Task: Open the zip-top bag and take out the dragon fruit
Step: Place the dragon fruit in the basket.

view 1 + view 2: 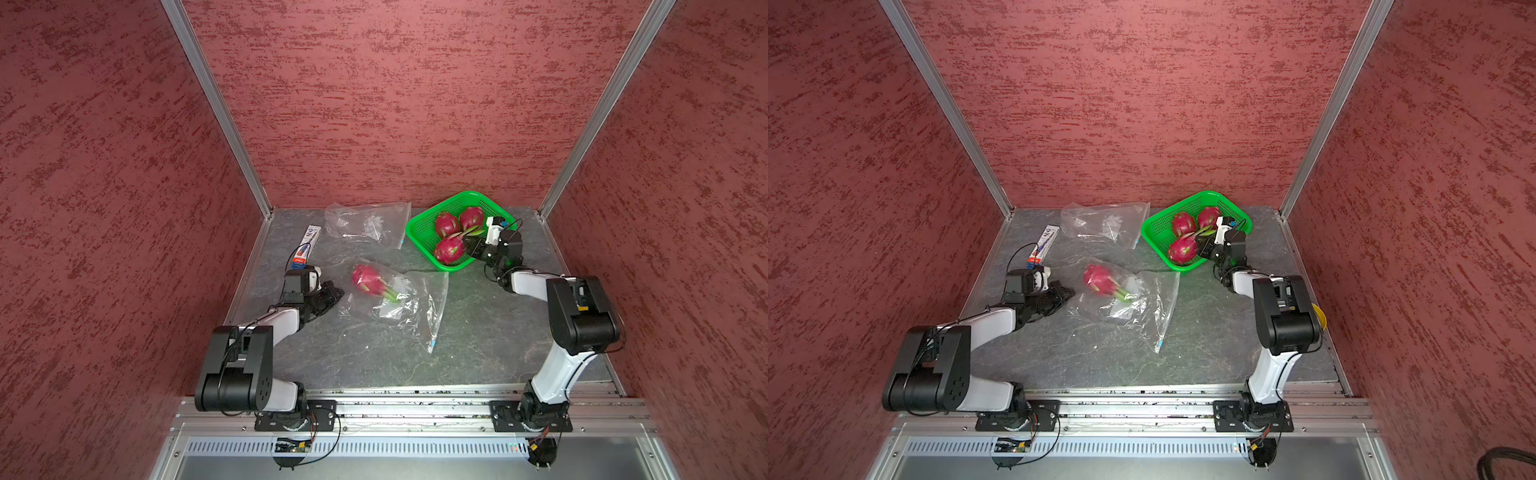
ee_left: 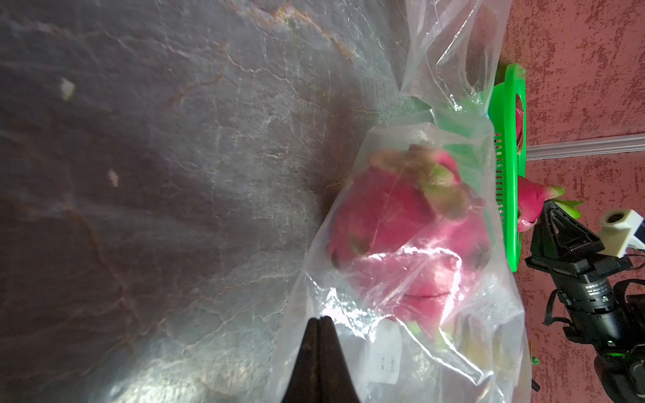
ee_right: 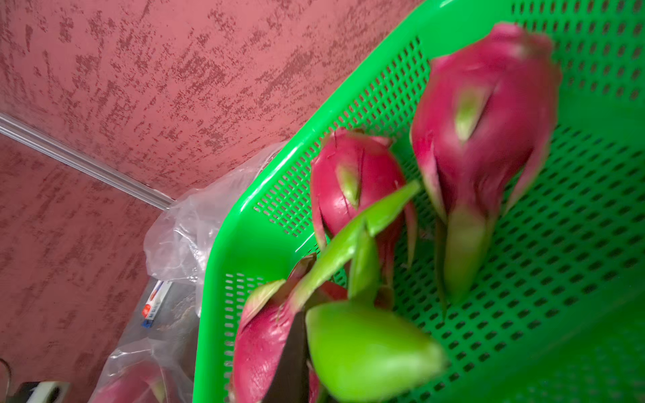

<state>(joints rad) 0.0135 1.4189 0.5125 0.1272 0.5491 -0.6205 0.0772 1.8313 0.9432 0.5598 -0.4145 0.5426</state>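
Your left jaws are shut at the edge of the zip-top bag [image 1: 415,307], pinching film or not I cannot tell; your right jaws meet a basketed dragon fruit [image 1: 449,249], gap hidden. The fruit looks hefty, waxy, bendy-scaled: grip its body. Four fruits: three in the green basket [image 1: 428,226], one bagged dragon fruit [image 1: 365,279] on the desk [image 1: 478,332]; two bags, the spare bag [image 1: 365,222] behind.
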